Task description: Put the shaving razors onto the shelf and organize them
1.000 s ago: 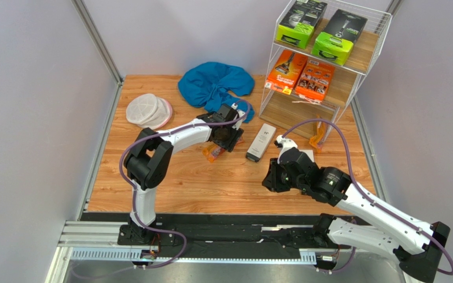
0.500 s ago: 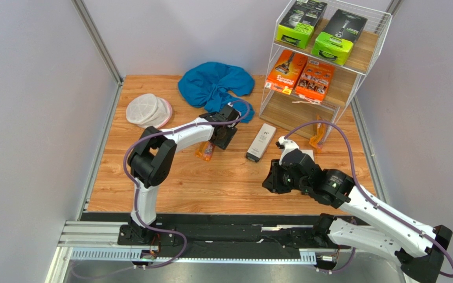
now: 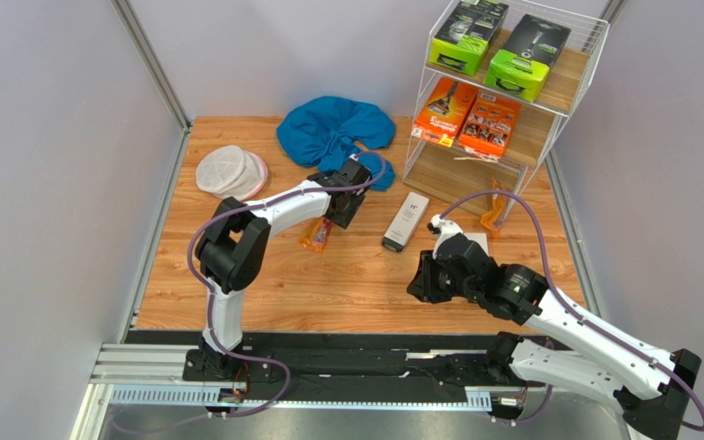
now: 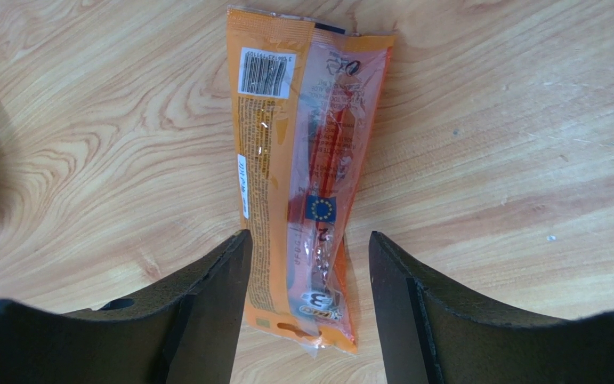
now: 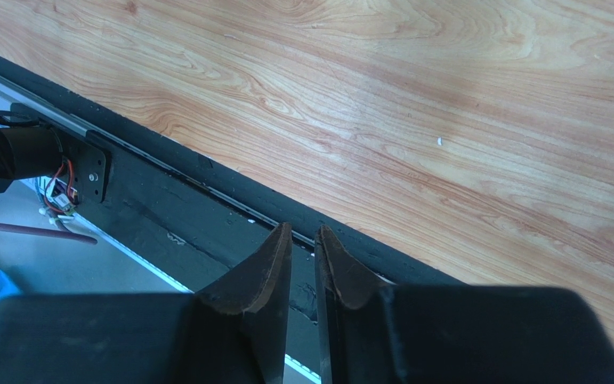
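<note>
Black fingers (image 4: 198,304) of the left gripper (image 4: 308,240) stand apart astride the lower end of an orange bag (image 4: 302,144) of razors. The bag lies flat on the wooden table (image 3: 346,284), barcode end away from the wrist. One finger is at the bag's edge and the other is clear of it, so nothing is clamped. From above, that gripper (image 3: 335,213) sits mid-table with the bag (image 3: 314,236) poking out toward the near side. A blue cloth (image 3: 335,130) is just behind it and a white mesh pouch (image 3: 229,172) lies well to the left. The right gripper (image 5: 302,232) has its fingers nearly together with only a thin slit between them and nothing in it. It hangs over the table, short of its near edge and the black rail (image 5: 206,208). A slim white box (image 3: 405,220) lies on the table between the two grippers. A second orange bag (image 3: 491,215) leans at the foot of the shelf (image 3: 571,82) in the far right corner. On the shelf's top board are two green boxes (image 3: 468,35) (image 3: 528,55) side by side. Two orange cartons (image 3: 446,110) (image 3: 489,122) lie on the middle board.
</note>
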`<state>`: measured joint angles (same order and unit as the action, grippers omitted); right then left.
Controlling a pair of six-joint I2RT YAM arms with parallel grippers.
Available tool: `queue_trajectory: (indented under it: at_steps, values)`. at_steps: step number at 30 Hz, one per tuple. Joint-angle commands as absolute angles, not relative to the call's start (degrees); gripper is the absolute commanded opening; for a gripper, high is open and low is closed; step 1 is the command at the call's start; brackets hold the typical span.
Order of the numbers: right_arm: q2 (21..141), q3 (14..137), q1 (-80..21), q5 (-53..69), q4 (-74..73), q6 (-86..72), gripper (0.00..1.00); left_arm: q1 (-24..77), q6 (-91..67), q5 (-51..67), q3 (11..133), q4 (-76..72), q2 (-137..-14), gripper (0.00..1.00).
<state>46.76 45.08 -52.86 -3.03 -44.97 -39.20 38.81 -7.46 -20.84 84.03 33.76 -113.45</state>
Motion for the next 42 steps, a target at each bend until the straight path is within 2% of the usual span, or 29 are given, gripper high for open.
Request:
queue_trajectory:
  at_steps: [1,6,8,10,11,12,13,14,15,16,17,20,25,34,42]
  values:
    - [45.9,44.6,-53.1,-2.7,-43.1,-39.5,0.21,37.2,-8.7,-21.9,87.7,36.1,-116.6,0.65]
    - [45.8,44.3,-53.2,-3.2,-43.1,-39.6,0.21,36.0,-7.9,-17.6,88.2,35.8,-119.2,0.63]
    - [45.7,44.1,-53.1,-3.3,-42.6,-39.9,0.24,35.7,-7.9,-16.0,88.2,35.9,-119.9,0.61]
    - [45.5,43.8,-53.1,-3.6,-42.1,-40.1,0.28,35.5,-7.6,-14.5,87.6,35.4,-119.8,0.51]
    - [45.4,43.2,-53.1,-3.6,-41.6,-40.2,0.33,35.5,-7.6,-13.3,87.3,35.3,-119.4,0.44]
    - [45.4,42.8,-53.1,-3.6,-40.4,-40.1,0.36,35.4,-7.4,-12.4,86.8,35.2,-119.0,0.28]
    - [45.4,42.5,-53.1,-3.9,-39.6,-40.3,0.40,35.3,-7.2,-11.3,86.5,35.0,-118.6,0.22]
    - [45.3,42.2,-53.1,-4.1,-38.8,-40.7,0.50,35.4,-7.1,-8.1,85.9,34.7,-117.0,0.17]
    - [45.3,41.3,-53.1,-4.1,-36.8,-40.9,0.54,35.4,-7.2,-6.3,84.2,34.4,-115.9,0.07]
    - [45.2,41.1,-53.0,-4.2,-36.0,-41.1,0.57,35.5,-7.8,-4.5,83.1,33.1,-114.8,0.03]
    - [45.2,41.0,-52.9,-4.2,-35.1,-41.7,0.64,35.4,-8.1,-0.4,81.8,32.3,-111.8,0.00]
    - [44.8,40.3,-52.3,-3.6,-31.0,-42.4,0.79,35.5,-9.7,10.1,75.3,27.6,-104.3,0.00]
    - [41.6,37.5,-49.7,-0.9,-21.2,-45.3,0.91,36.9,-11.9,22.6,66.5,22.9,-91.6,0.00]
    - [37.5,30.8,-47.0,2.2,-7.7,-51.4,0.93,40.3,-20.1,35.7,56.6,13.2,-76.6,0.00]
    - [41.9,27.6,-46.7,3.4,1.1,-52.6,0.90,47.6,-23.0,37.2,57.1,10.1,-75.3,0.00]
